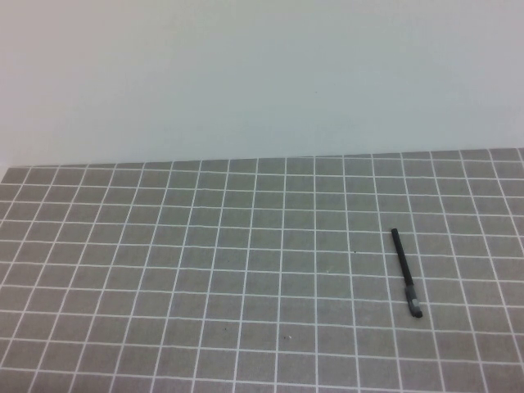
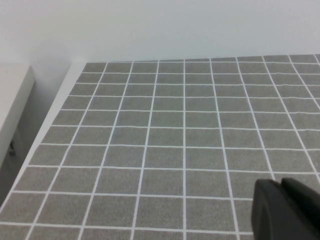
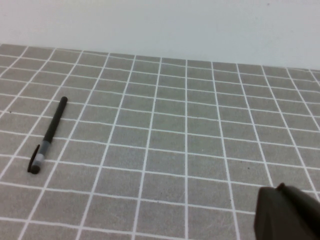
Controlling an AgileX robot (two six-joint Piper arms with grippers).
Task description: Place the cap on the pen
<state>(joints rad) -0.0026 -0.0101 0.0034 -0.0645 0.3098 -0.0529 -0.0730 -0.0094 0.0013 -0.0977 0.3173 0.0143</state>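
The pen (image 1: 401,258) is a thin black stick lying on the grey grid mat (image 1: 246,270) at the right, pointing away from me. A short grey translucent cap (image 1: 415,304) with a dark end sits at its near end, in line with it and touching it. In the right wrist view the pen (image 3: 54,122) and cap (image 3: 40,154) lie well apart from my right gripper (image 3: 280,189), which is shut on nothing. My left gripper (image 2: 281,182) hovers over bare mat, shut and empty. Neither gripper shows in the high view.
A plain white wall (image 1: 262,74) rises behind the mat. In the left wrist view the mat's left edge (image 2: 50,125) gives way to a white strip, with a pale ledge (image 2: 12,100) beyond it.
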